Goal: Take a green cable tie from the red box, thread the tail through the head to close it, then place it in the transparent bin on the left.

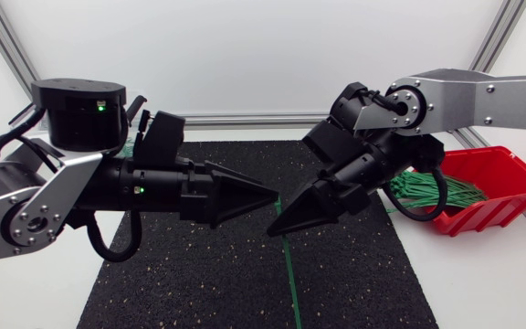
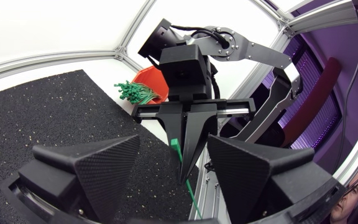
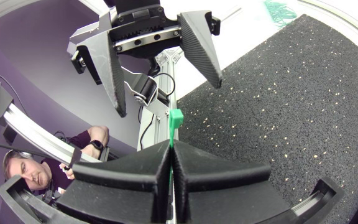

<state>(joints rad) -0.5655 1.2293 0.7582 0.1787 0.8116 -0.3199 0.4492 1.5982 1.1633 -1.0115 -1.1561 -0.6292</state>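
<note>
Thin, flat green cable tie (image 3: 176, 118) pinched in matte right pincer (image 3: 170, 149); left pincer (image 3: 169, 99) spread.

Robotics lab bench, and the test rig is in full view!
The silver left arm (image 1: 35, 201) and right arm (image 1: 482, 96) lean over a white worktop (image 1: 482, 292) with a black speckled mat (image 1: 199, 283). An aluminium frame rail (image 1: 245, 119) runs along the back, and a red box (image 1: 510, 178) of green cable ties (image 1: 446, 192) sits off to the side.
</note>
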